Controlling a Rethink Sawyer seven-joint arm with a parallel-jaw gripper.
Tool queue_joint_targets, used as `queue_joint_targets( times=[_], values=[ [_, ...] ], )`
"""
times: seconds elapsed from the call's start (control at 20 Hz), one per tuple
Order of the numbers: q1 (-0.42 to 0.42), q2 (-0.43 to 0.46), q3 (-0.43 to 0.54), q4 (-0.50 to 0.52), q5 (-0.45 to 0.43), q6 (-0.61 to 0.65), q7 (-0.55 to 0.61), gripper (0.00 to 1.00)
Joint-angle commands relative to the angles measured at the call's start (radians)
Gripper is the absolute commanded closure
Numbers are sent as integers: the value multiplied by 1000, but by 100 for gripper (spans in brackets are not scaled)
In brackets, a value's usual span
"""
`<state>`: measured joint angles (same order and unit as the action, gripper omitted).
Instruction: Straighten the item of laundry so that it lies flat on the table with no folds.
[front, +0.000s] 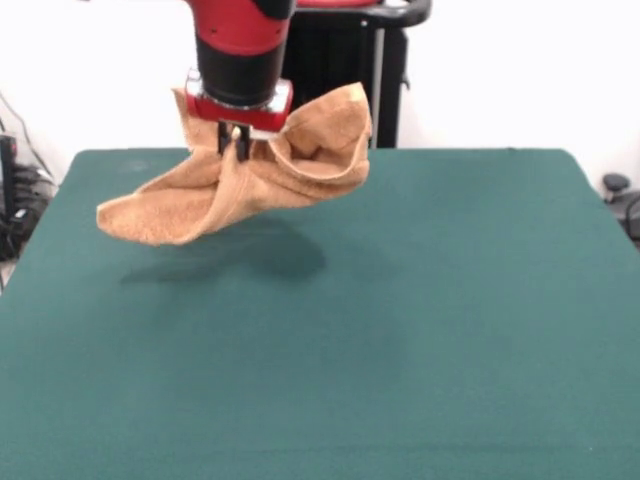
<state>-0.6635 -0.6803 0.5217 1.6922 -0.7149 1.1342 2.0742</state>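
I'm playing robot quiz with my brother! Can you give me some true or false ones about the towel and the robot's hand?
1. The towel hangs in the air above the table. True; its shadow lies on the cloth below.
2. The towel lies flat with no folds. False: it is bunched and folded over.
3. The hand is shut on the towel. True.
4. The table top is red. False: it is dark green; the arm is red and black.
5. The hand comes down from above. True.

Orange-tan towel (240, 185) hangs crumpled and folded in the air above the green table (400, 320).
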Motion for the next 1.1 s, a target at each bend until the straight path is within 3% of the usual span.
queue_joint_targets(
  times=[0.05,0.15,0.25,0.4,0.6,0.8,1.1],
  values=[
    [75,-71,17,-81,64,171,-116,100],
    [83,-89,15,-83,67,183,-111,100],
    [61,-61,20,-49,47,57,-94,100],
    [20,104,-8,-6,-59,-254,-26,100],
    [29,233,-55,-27,-150,-455,42,100],
    [53,282,-104,-45,-177,-551,81,100],
    [92,289,-173,-25,-130,-596,118,100]
  ],
)
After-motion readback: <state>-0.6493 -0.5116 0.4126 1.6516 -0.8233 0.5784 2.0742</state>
